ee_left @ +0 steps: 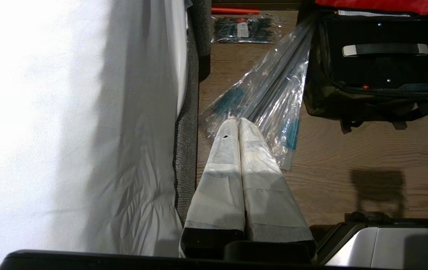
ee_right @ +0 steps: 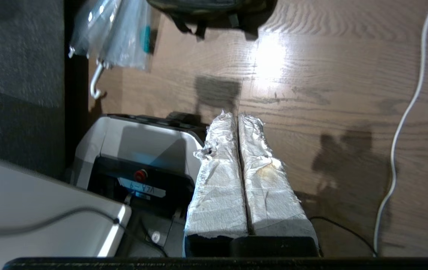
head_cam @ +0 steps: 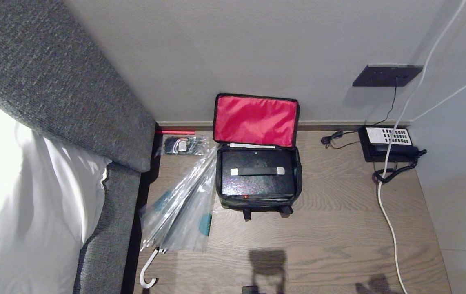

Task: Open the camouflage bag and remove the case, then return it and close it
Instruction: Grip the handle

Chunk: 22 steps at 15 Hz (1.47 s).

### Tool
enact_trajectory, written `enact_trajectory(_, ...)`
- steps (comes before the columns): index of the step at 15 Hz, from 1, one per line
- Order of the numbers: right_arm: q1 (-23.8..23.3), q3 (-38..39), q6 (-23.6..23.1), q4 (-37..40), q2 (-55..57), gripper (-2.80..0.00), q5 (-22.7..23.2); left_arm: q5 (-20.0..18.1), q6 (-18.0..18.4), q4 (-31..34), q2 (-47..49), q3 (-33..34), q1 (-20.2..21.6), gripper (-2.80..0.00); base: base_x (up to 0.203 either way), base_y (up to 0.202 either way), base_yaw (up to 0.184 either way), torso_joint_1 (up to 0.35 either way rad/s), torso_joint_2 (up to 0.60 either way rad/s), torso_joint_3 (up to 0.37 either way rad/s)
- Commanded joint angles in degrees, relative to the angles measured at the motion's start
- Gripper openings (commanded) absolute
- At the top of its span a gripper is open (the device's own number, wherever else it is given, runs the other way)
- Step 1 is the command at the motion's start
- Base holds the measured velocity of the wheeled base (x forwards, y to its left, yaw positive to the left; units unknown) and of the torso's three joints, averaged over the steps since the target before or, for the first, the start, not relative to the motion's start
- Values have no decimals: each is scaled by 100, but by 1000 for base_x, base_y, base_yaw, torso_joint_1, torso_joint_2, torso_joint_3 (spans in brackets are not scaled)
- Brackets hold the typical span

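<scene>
The camouflage bag point(head_cam: 258, 179) sits on the wooden floor point(head_cam: 339, 228) against the wall point(head_cam: 257, 49), its lid point(head_cam: 255, 120) thrown back and propped upright — red lining facing me, which keeps the mouth clear for reaching in; the black case point(head_cam: 257, 171) lies flat inside, its handle point(head_cam: 257, 171) facing up, so I judge the opening step done and the lift-out next. A plastic-wrapped umbrella point(head_cam: 184, 204) leans just beside the bag on my left, its tip near the bag's corner; a desk telephone point(head_cam: 386, 143) rests well apart to my right, a white cable point(head_cam: 388, 212) trailing across the boards.

My right gripper point(ee_right: 236, 116) hangs over bare floor short of the bag, its padded fingers point(ee_right: 221, 180) pressed together with nothing between them; my left gripper point(ee_left: 238, 120) is parked lower down beside the bed point(ee_left: 68, 131), likewise closed and empty, pointing toward the umbrella.

Neither arm shows from the head camera — only shadows on the boards; the right wrist sees just the bag's lower edge, cut off at the frame; the camouflage top panel is turned away behind the lid, and whether the case fits tightly I cannot tell.
</scene>
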Motion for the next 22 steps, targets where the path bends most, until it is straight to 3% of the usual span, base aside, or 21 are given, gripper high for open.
enact_trajectory(1,70,-71,-32,-305,1365,-280,-2,0,1,1,0,0,0,-280,0,0,0,0,0,0)
enact_trajectory(5,151,-836,-426,-496,3780,-280,-96,0,1,1,0,8,0,-280,0,0,0,0,0,0)
enact_trajectory(8,320,-1678,-1338,-513,5480,-280,-389,0,1,1,0,0,0,-280,0,0,0,0,0,0)
enact_trajectory(11,1147,-2560,-1741,-773,6917,-280,-1179,0,1,1,0,8,0,-280,0,0,0,0,0,0)
enact_trajectory(16,2587,-3513,-1434,-3209,9236,-280,-2699,0,1,-3,0,6,0,-280,0,0,0,0,0,0)
enact_trajectory(19,3062,-4213,-1305,-4375,10317,-280,-3159,0,1,-1,0,2,0,-280,0,0,0,0,0,0)
enact_trajectory(20,3139,-4465,-1287,-4598,10599,-104,-3209,0,1,1,0,1,0,-280,0,0,0,0,0,0)
enact_trajectory(21,3175,-4730,-1321,-4696,10852,0,-3245,0,1,1,0,7,0,-280,0,0,0,0,0,0)
enact_trajectory(22,3219,-4980,-1493,-4786,11111,0,-3323,0,1,1,0,6,0,-280,0,0,0,0,0,0)
